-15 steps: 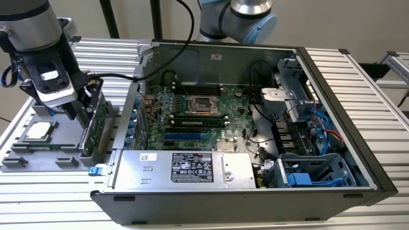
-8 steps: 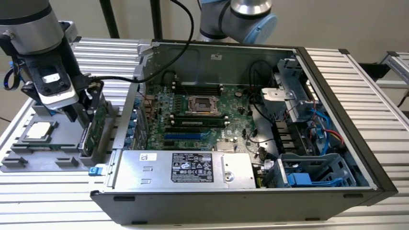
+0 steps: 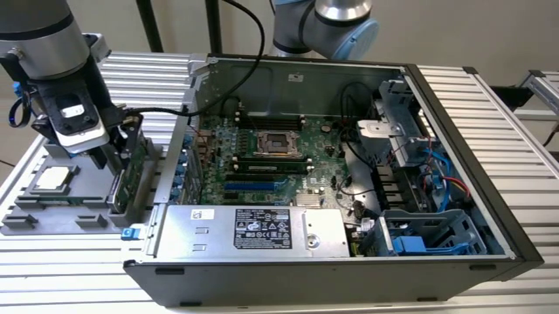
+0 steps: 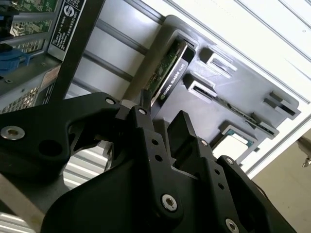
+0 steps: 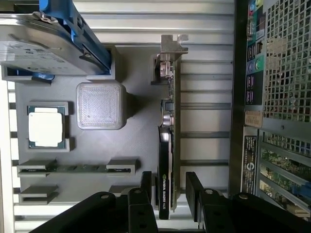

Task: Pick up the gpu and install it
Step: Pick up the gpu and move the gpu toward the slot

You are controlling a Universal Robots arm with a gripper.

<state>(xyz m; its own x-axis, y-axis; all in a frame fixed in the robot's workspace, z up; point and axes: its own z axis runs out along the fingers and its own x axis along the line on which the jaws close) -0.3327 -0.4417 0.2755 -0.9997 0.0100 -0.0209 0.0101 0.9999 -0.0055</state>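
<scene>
Exterior view: my tool [image 3: 118, 157] hangs over the grey tray [image 3: 52, 219] on the slatted counter [image 3: 489, 98], right beside the open case [image 3: 288, 275]. The gpu [image 3: 131, 183] stands on its long edge in a tray slot on the side nearest the case.

Second wrist view: the tool [image 4: 164, 106] is spread open with nothing in it. The gpu [image 4: 170, 65] sits in line with the gap, its end just past the tips.

First wrist view: the tool [image 5: 169, 174] straddles the cooler end of the gpu [image 5: 170, 145], the far end from the bracket [image 5: 172, 46]. I can see gaps on both sides, so no grip yet.

My take is that the card is stiff and fairly light but fragile. I'd clamp flat across the cooler and the board's back, not on loose parts, and firmly, since the smooth faces could slip.

Room is tight, with the case wall close on one side and the slot's walls hugging the card. The drive [image 5: 39, 43] and chip [image 5: 46, 128] sit well apart.
</scene>
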